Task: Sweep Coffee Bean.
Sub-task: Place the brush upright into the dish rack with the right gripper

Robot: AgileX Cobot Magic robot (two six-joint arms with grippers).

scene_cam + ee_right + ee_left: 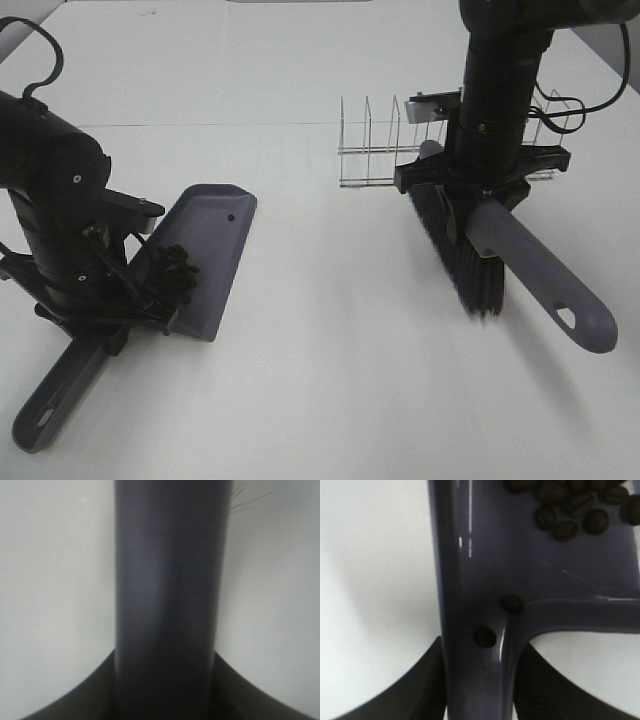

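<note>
In the lower left of the overhead view, the left pincer [481, 682] is pinching the handle of the grey dustpan [215, 235]. The coffee bean [170, 272] lies heaped at the back of the pan, close against the arm. I see no loose beans on the white table [330, 390], so to my eye the sweeping looks nearly done.

The worry now is spilling. In the left wrist view two stray beans [511, 603] sit apart from the heap, right where the pan narrows into its handle. If the pan tips toward the handle, those two could slide off over the neck. If it tips the other way, the whole heap could run for the open lip. I cannot tell whether that lip touches the table.

At centre right, the right pincer [165, 692] is clamped on the handle of the brush [465, 250], with the bristles pointing down. The wire rack [375, 145] stands just behind the brush, so a careless swing toward the top of the frame could knock it.
</note>
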